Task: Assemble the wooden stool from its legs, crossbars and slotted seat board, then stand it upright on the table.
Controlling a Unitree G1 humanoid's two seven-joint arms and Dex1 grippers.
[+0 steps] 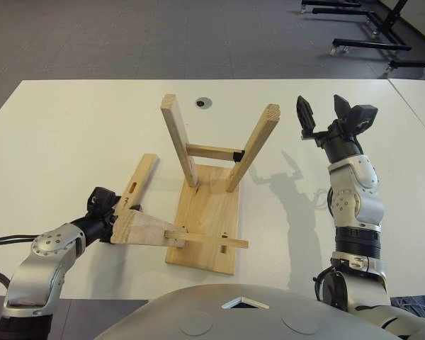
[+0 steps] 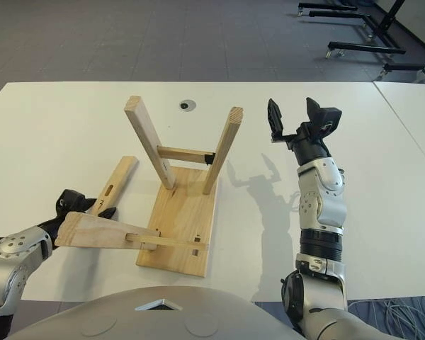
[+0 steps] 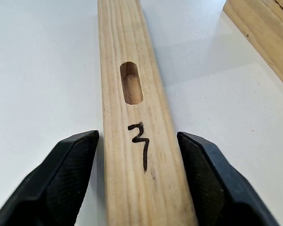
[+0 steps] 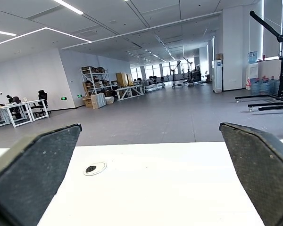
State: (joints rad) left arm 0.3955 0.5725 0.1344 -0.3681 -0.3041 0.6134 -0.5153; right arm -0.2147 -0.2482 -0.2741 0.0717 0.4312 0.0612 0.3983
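Observation:
The slotted seat board lies flat on the white table. Two legs stand up from its far end, joined by a crossbar. A third leg rises from the near left corner, leaning towards me, and a thin crossbar sticks out of it to the right. A loose leg with an oval slot lies on the table left of the board. My left gripper is open and straddles the leg's near end. My right gripper hangs open and empty above the table, right of the stool.
A round cable hole sits in the table behind the stool. Bare table top stretches left and far right. The table's near edge runs just below the seat board. Metal stands are on the floor beyond.

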